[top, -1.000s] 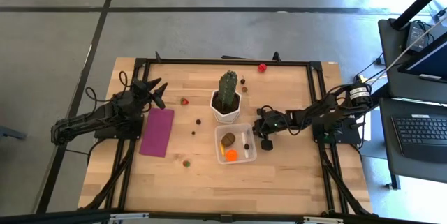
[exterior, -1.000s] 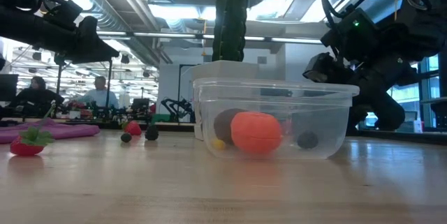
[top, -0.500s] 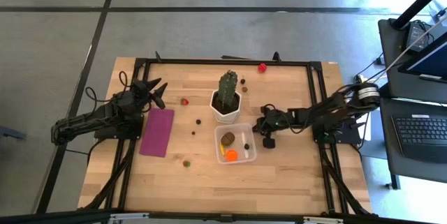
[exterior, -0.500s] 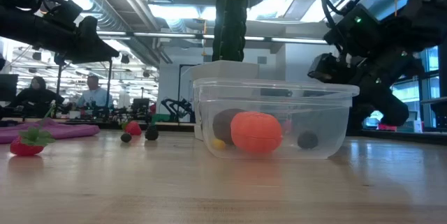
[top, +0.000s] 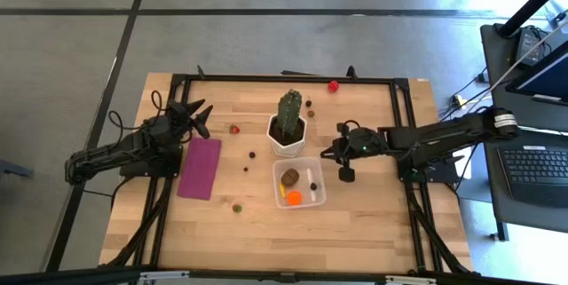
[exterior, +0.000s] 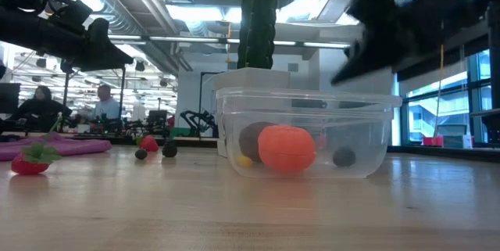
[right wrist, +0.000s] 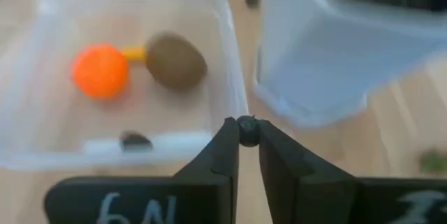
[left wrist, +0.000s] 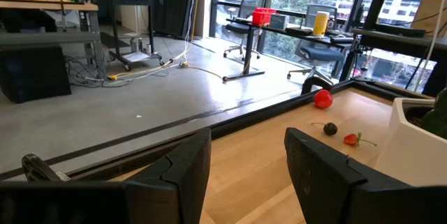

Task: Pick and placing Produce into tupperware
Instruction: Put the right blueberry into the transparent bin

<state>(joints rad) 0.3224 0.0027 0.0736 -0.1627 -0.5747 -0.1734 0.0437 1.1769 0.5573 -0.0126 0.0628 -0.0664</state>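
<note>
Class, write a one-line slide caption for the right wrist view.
Right gripper pinches a tiny dark produce piece beside the tupperware.

Only two bits of writing are showing anywhere. On the dark body of the right gripper (right wrist: 241, 155), in its own wrist view, hand-drawn white marks are sitting upside down at the near edge; they are reading roughly as "6N" or "N9", and which one cannot be told. A second pale mark on the same body, further along, is running out of view and cannot be read. Nothing else is carrying legible text.
</note>
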